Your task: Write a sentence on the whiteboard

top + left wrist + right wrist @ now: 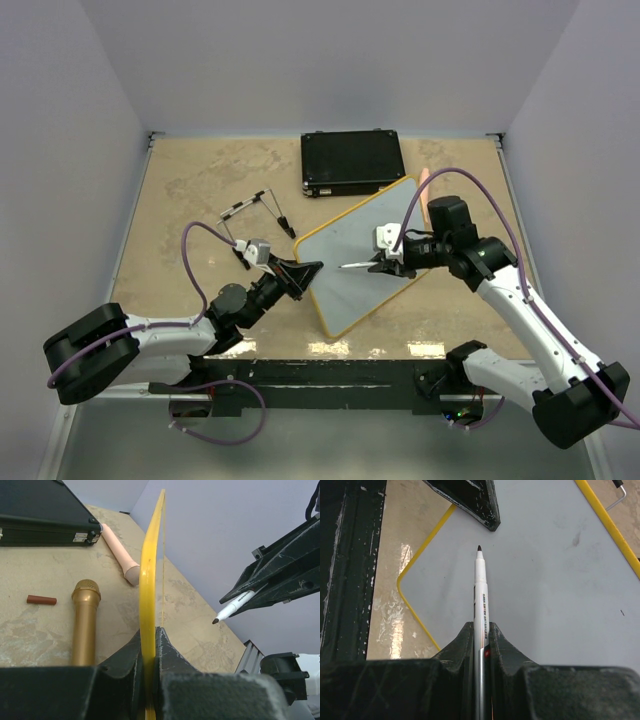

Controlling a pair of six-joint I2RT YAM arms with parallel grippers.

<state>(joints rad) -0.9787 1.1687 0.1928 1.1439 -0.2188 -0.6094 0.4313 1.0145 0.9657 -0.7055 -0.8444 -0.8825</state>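
Toward the near edge of the table, the left gripper [298, 272] is clamped on the yellow frame at the near-left edge of the whiteboard [365, 235], which is held up above the table, turned cornerwise. It does not lie flat on the table. Just beyond, over the board's grey-white face, the right gripper [481, 630] is closed tight on an uncapped marker [480, 587], nib pointing toward the left arm. The left wrist view shows the nib standing off the surface, and no writing shows yet beyond faint smudges. The step in hand looks like the first stroke. It likely calls for lowering the nib with light, even pressure and starting near one end of the face, to leave room for the words. The left clamp should hold firm so the board does not shift. Farther back, a black case [352, 162] rests near the board's far corner.
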